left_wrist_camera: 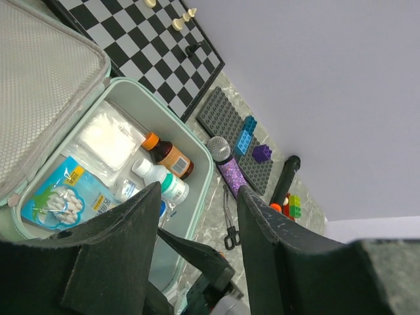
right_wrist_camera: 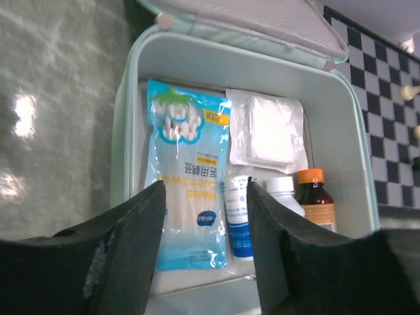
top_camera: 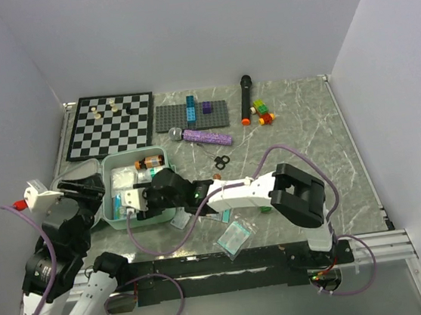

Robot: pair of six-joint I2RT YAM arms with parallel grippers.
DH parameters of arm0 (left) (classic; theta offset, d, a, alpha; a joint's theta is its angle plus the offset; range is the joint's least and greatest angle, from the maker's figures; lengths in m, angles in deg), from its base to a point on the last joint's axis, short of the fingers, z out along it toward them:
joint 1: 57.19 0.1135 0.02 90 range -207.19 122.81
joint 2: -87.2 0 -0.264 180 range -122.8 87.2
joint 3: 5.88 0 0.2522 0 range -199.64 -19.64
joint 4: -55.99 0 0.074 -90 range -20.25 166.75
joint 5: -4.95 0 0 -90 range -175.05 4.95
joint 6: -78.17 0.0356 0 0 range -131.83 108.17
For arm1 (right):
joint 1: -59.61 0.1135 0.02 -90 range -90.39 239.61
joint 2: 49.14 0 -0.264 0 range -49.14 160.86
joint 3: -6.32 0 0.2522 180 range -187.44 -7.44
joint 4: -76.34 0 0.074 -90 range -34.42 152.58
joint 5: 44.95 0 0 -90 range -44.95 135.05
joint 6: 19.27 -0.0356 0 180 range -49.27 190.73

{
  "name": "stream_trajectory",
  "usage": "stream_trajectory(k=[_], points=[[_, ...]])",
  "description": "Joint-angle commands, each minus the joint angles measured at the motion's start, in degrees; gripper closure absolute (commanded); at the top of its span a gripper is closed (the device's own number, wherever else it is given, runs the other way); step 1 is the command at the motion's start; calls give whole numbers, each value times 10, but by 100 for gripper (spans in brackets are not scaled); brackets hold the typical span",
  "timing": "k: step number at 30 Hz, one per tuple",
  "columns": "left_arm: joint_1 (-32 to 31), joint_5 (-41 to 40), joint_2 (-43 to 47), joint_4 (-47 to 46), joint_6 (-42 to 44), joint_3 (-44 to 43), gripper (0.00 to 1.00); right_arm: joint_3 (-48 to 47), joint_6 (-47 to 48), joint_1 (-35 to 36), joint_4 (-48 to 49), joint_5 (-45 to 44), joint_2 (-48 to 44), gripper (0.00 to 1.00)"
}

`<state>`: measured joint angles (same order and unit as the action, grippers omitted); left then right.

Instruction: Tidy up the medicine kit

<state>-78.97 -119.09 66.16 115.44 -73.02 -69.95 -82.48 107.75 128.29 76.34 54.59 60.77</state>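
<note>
Open, empty right gripper [right_wrist_camera: 203,197] just above the medicine kit [right_wrist_camera: 125,131], with the lid flipped back beyond the fingertips. Directly below this gripper: cotton swab pack [right_wrist_camera: 187,177] and tube [right_wrist_camera: 239,213]. Further ahead, gauze pad [right_wrist_camera: 266,128]. Off to the gripper's right, white bottle [right_wrist_camera: 285,190] and brown bottle [right_wrist_camera: 315,197]. Open, empty left gripper [left_wrist_camera: 197,197] hovering beside the kit, tray ahead and to the left. Chessboard [left_wrist_camera: 151,59] far ahead of left gripper. Loose packet [top_camera: 235,238] on desk [top_camera: 299,132] behind right gripper.
</note>
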Motion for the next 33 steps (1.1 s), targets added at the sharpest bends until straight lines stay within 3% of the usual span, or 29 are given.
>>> stream_trajectory(k=[1,5,6,10,16,22,33], points=[[-2,13,-1,-17,-5,6,45,-74,-139,-21,-7,26,-30,45],[-2,16,-5,-20,-4,10,45,-291,-293,-71,-250,154,64,66],[-2,17,-8,-22,-4,10,45,-315,-335,-84,-265,210,79,69],[-1,20,-16,-27,2,11,45,-352,-402,-117,-318,274,107,77],[-1,21,-21,-41,-3,38,45,-346,-400,-113,-409,260,124,87],[-2,36,-35,-61,-11,71,45,-305,-404,-99,-419,239,134,87],[-1,37,-37,-62,-12,83,45,-349,-450,-85,-429,182,208,91]])
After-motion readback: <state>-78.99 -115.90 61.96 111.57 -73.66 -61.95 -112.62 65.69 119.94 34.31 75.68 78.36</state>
